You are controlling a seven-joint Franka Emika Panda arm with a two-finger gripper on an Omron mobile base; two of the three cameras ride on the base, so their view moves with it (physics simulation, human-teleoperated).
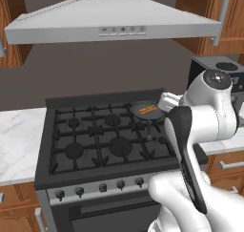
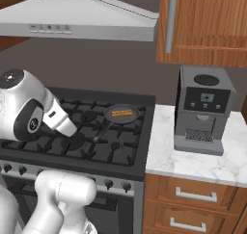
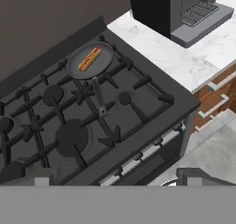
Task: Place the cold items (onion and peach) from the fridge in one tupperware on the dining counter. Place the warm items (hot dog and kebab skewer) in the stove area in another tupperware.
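On the rear right burner of the stove: one small dark pan, handle pointing toward the front edge, holding the hot dog.

Stove. Black, gas, six burners under cast grates, a row of knobs along its front. Sits between two marble counter stretches, beneath a grey range hood.

Coffee machine. Dark grey, on the marble counter just right of the stove, well apart from the pan.

Arm. White, raised over the front right part of the stove; in the hand view the camera looks down and forward across the grates.

Pan. Upright, flat on the grate. Its handle runs from the bowl toward the middle of the stove front, lying between the hand and the hot dog.

Hot dog. In its bun, lying flat in the middle of the pan; long axis runs roughly side to side, parallel to the stove front. It lies ahead of and below the gripper, well apart from it.

Gripper. Fingertips barely show at the lower edge of the hand view; the jaws stand wide apart.

Obstructions. Judged few: the pan rim and handle are what a descent would have to clear.
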